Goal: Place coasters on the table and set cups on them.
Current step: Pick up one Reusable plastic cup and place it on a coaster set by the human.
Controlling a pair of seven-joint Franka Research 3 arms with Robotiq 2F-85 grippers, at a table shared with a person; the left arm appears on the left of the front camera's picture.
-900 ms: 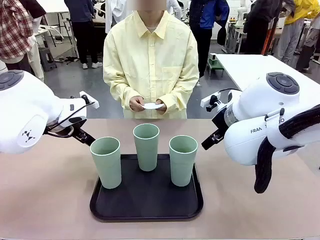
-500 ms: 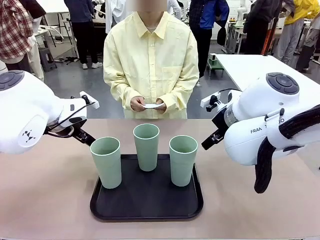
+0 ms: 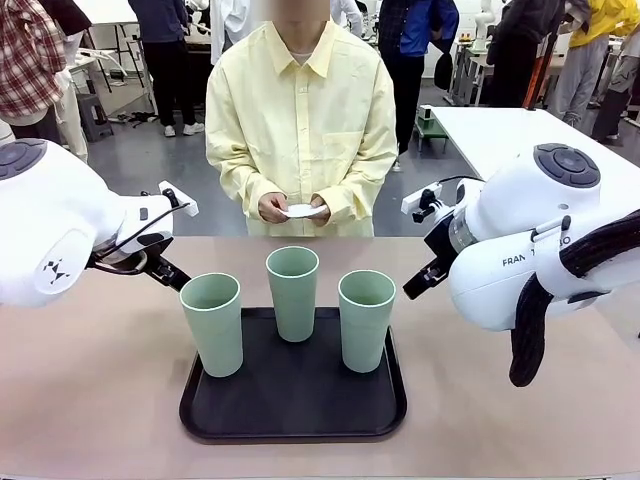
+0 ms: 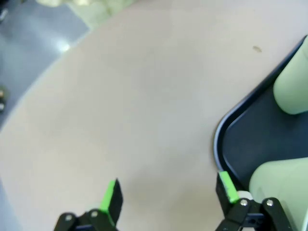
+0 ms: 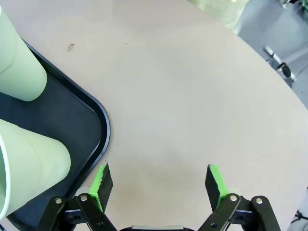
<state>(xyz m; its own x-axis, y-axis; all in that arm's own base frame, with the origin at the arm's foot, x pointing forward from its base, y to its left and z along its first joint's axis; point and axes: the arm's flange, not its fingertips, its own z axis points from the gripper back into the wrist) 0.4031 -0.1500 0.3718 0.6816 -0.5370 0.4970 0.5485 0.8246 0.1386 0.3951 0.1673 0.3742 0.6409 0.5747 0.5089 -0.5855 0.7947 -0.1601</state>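
Three mint cups [image 3: 293, 290] stand on the black tray [image 3: 290, 395] at the middle of the surface [image 3: 100, 400], and the person at the far edge holds something flat and white. The left hand [image 4: 167, 185] and right hand [image 5: 157, 171] hang released, flanking the tray.

Black tray [image 3: 293, 405] in front — person in a yellow shirt [image 3: 300, 120] behind.

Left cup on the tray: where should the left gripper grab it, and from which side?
Likely the upper wall of the left cup, just below the rim, coming from its outer left side with the open left gripper. It stands upright and widens toward the top, so a side pinch there should not slip; the middle cup crowds its other side.
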